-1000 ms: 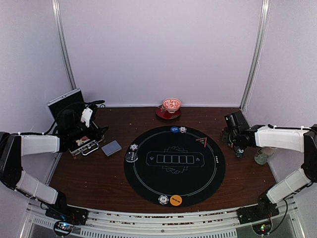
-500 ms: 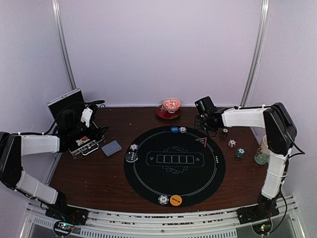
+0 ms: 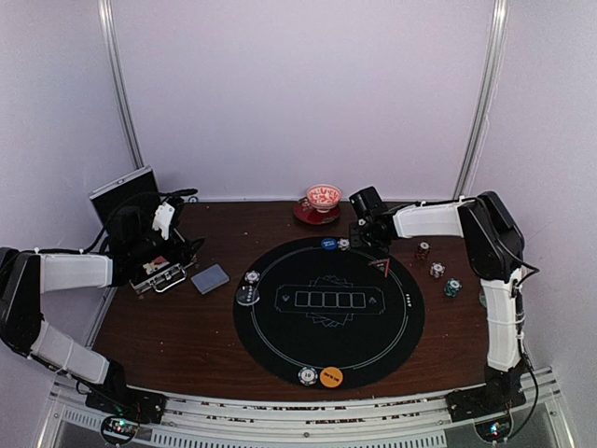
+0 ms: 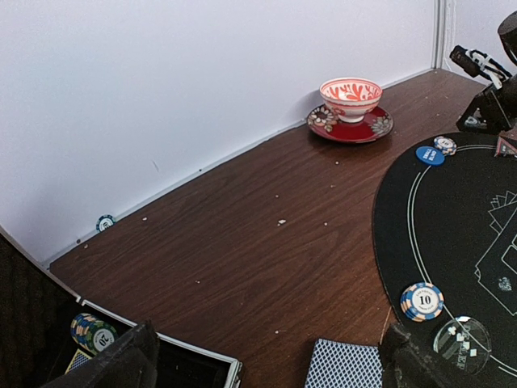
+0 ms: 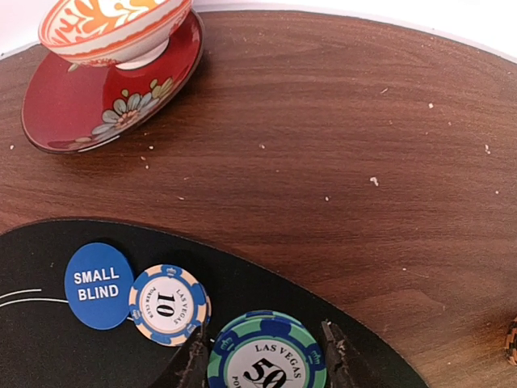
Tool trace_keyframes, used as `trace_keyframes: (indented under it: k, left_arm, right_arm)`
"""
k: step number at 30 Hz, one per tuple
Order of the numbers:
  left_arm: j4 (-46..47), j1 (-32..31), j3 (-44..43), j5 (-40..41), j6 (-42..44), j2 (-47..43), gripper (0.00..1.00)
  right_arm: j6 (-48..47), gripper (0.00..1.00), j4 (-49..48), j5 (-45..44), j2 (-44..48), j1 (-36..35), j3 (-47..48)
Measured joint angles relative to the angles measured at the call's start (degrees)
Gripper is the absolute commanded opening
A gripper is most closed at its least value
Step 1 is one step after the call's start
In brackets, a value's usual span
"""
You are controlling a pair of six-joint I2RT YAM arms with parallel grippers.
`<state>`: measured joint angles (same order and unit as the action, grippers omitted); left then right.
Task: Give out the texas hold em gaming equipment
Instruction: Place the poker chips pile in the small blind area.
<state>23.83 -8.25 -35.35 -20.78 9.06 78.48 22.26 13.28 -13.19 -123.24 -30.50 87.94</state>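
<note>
We start with the brown wooden table and, on it, the big round black mat with white lines. At the table's left edge lies an open metal case. The left gripper hangs over it with its fingers spread wide apart and nothing between them. A stack of stripe-edged chips sits inside the case.

At the far wall a red-and-white bowl stands on its red saucer. Between case and mat, the deck of grey-blue-backed playing cards lies on the bare wood.

On the mat's far rim we see the blue round "small blind" disc touching a blue-and-cream "10" chip. Just beside these, the right gripper is clamped on a green-and-blue "50" chip over the mat's far edge. Whether that chip touches the mat we cannot tell.

The orange disc and a pale chip sit side by side on the near rim. A clear round disc and another "10" chip sit on the left rim. Three stacks of chips stand on the wood to the right of the mat.
</note>
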Motion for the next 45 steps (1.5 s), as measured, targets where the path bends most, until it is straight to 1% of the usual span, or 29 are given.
trace_keyframes:
  k: [16, 24, 41, 45]
  left_arm:
    - [0.00, 0.00, 0.00, 0.00, 0.00, 0.39, 0.98]
    - [0.00, 0.00, -0.02, 0.00, 0.02, 0.42, 0.98]
    - [-0.02, 0.00, -0.02, 0.00, 0.02, 0.68, 0.98]
    - [-0.02, 0.00, -0.02, 0.00, 0.02, 0.70, 0.98]
  right_arm:
    - [-1.11, 0.32, -0.33, 0.37, -3.02, 0.00, 1.03]
    - [-1.11, 0.39, -1.07, 0.61, -3.13, 0.00, 1.03]
    - [-1.29, 0.48, -1.05, 0.59, -3.13, 0.00, 1.03]
    - [-1.31, 0.49, -1.03, 0.59, -3.13, 0.00, 1.05]
